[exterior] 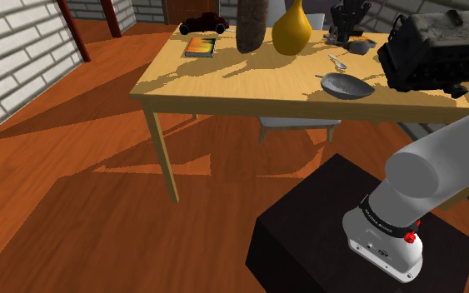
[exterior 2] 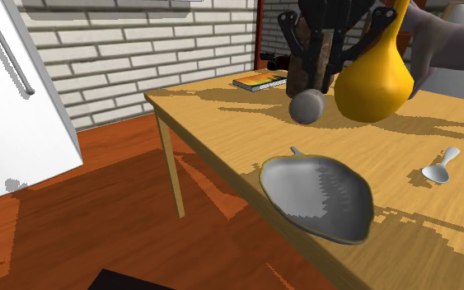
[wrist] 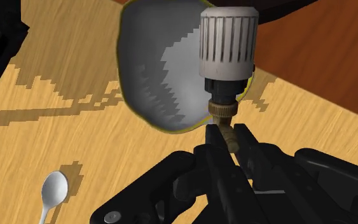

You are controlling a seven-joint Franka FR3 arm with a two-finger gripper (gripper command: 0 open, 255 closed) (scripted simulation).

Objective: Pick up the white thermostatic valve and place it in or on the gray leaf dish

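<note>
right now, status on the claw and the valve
Claw shut on white thermostatic valve, by its brass stem. Valve not yet in gray leaf dish. Dish bare; spoon apart from it, yellow vase near claw.

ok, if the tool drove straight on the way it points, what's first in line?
Probably the gray leaf dish. The tool is shut on the white valve, whose cap lines up with the dish's edge, so the valve would touch first. Depth is unclear, so it might miss the rim.
</note>
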